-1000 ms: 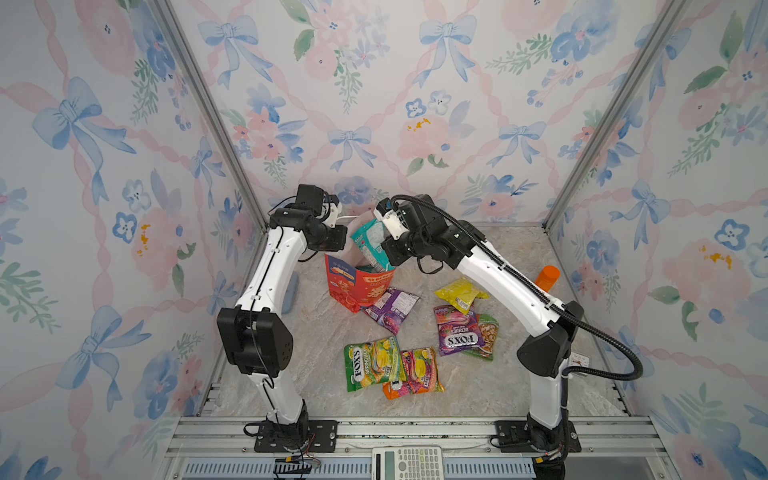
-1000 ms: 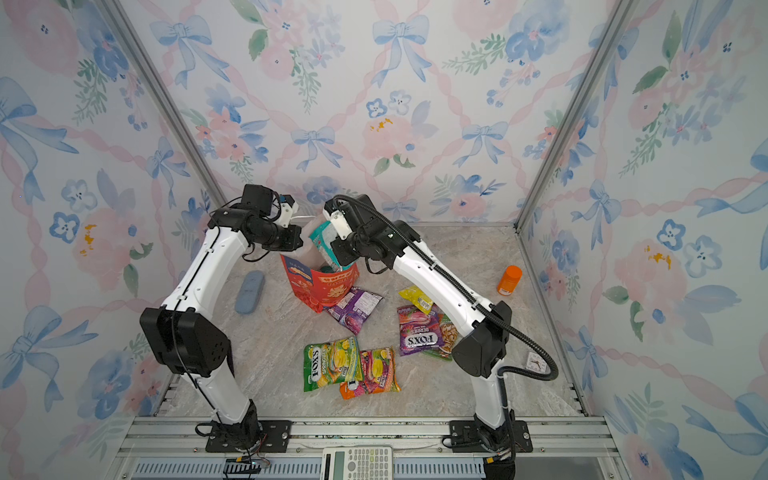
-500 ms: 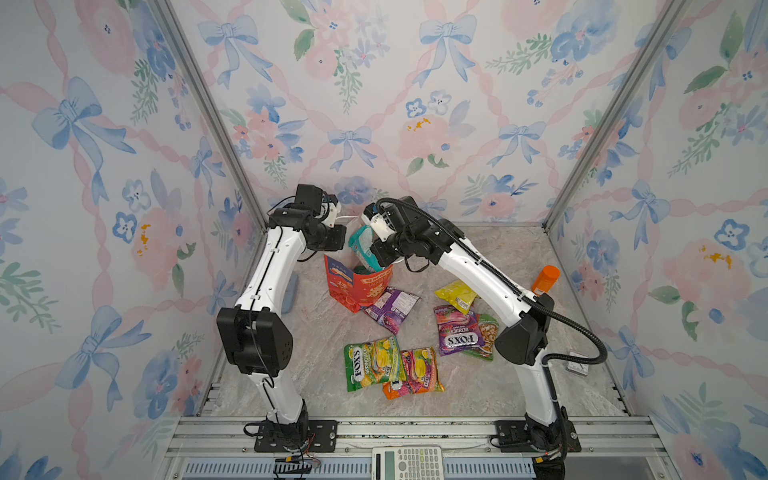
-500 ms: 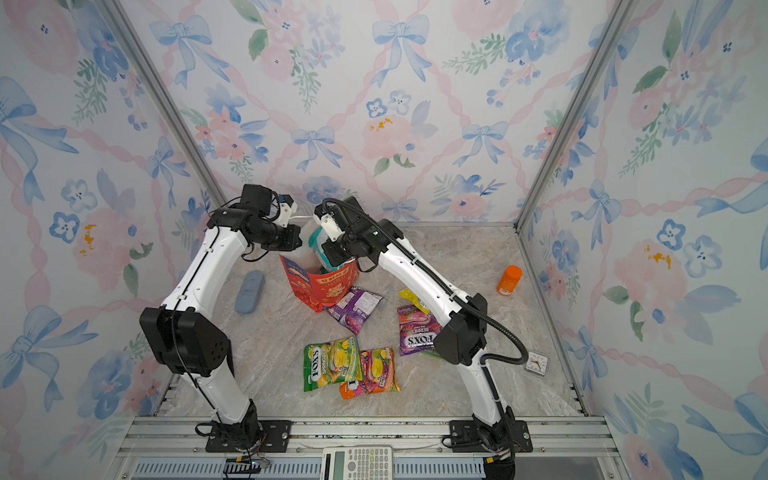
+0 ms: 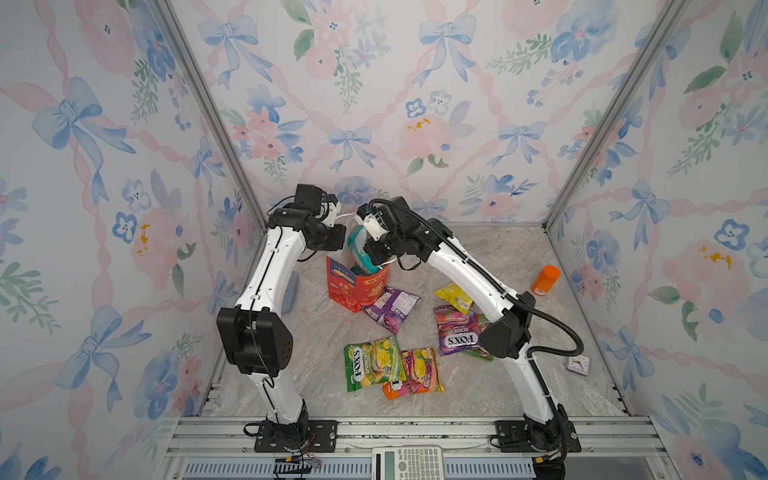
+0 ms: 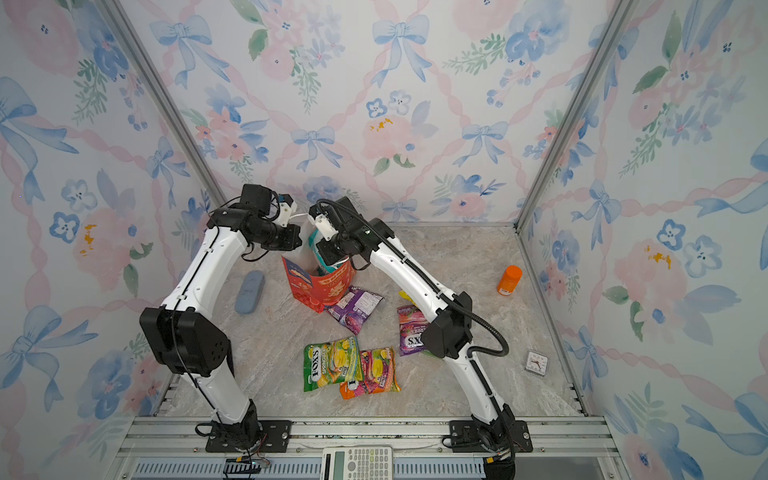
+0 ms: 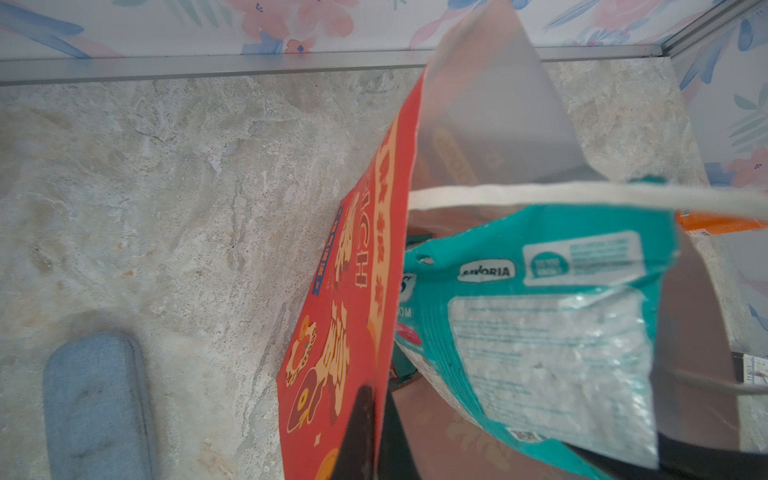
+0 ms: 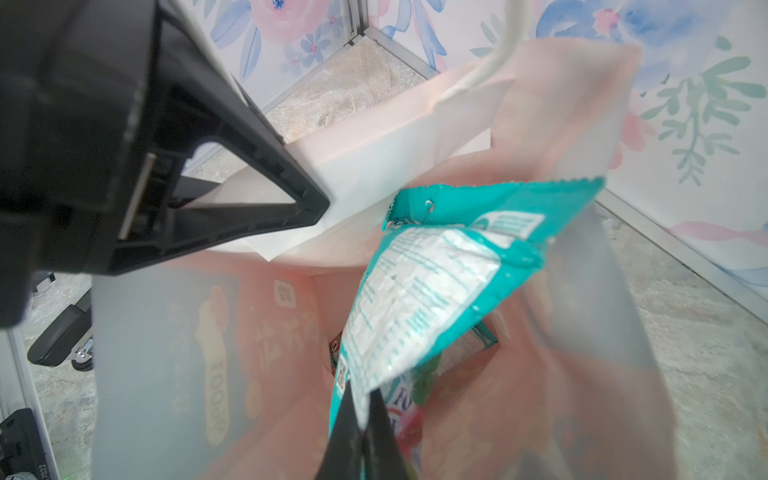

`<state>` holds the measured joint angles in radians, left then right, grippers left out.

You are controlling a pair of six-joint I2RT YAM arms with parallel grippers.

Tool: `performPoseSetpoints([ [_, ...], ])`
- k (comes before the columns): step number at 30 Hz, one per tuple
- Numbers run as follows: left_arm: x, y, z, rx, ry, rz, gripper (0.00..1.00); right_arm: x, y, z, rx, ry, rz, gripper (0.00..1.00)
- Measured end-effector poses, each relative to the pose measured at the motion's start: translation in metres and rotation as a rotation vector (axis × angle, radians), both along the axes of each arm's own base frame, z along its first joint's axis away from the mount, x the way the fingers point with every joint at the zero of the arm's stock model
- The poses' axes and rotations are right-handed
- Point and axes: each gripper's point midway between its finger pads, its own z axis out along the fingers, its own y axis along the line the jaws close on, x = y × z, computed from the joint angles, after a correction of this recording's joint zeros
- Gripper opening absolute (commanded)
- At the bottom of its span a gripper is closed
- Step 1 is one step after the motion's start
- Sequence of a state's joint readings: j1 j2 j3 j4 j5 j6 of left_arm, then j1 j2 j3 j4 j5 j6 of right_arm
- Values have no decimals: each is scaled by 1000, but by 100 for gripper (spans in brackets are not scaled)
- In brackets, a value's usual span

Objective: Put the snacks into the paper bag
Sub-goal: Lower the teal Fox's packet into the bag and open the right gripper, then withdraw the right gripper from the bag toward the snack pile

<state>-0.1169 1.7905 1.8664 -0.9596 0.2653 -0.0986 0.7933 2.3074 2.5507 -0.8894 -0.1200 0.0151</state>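
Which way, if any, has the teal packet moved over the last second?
Yes. The teal packet has slid down and leftward in both top views, deeper into the bag, which stayed put.

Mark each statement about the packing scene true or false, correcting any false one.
1. The right gripper grips a teal packet at the paper bag's mouth. True.
2. The left gripper is open, clear of the bag. False: it is shut on the bag's wall.
3. The orange bottle is inside the bag. False: it sits on the table, apart from the bag.
4. A purple packet lies on the table beside the bag. True.
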Motion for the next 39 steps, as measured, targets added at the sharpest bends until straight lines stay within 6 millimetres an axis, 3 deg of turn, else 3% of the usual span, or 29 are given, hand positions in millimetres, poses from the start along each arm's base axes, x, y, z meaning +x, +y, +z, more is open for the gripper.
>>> performPoseSetpoints([
  [3, 0, 0, 0, -1, 1, -1, 0, 2, 0, 2, 10, -1, -8, 57],
  [8, 0, 0, 0, 0, 1, -1, 0, 5, -1, 15, 51, -13, -28, 83],
  [11, 0, 0, 0, -1, 2, -1, 0, 1, -4, 37, 94, -39, -38, 88],
  [19, 0, 0, 0, 0, 2, 0, 0, -22, -44, 137, 260, -184, -122, 97],
  [23, 0, 0, 0, 0, 3, -1, 0, -39, -73, 156, 312, -225, -174, 97],
  [26, -1, 0, -1, 0, 5, 0, 0, -49, -94, 143, 317, -219, -217, 97],
  [29, -1, 0, -1, 0, 7, -1, 0, -55, -111, 118, 294, -187, -263, 97],
  [34, -1, 0, -1, 0, 7, 0, 0, -67, -141, 60, 247, -89, -355, 97],
  [39, -1, 0, -1, 1, 8, -1, 0, -92, -168, -3, 203, 49, -444, 100],
])
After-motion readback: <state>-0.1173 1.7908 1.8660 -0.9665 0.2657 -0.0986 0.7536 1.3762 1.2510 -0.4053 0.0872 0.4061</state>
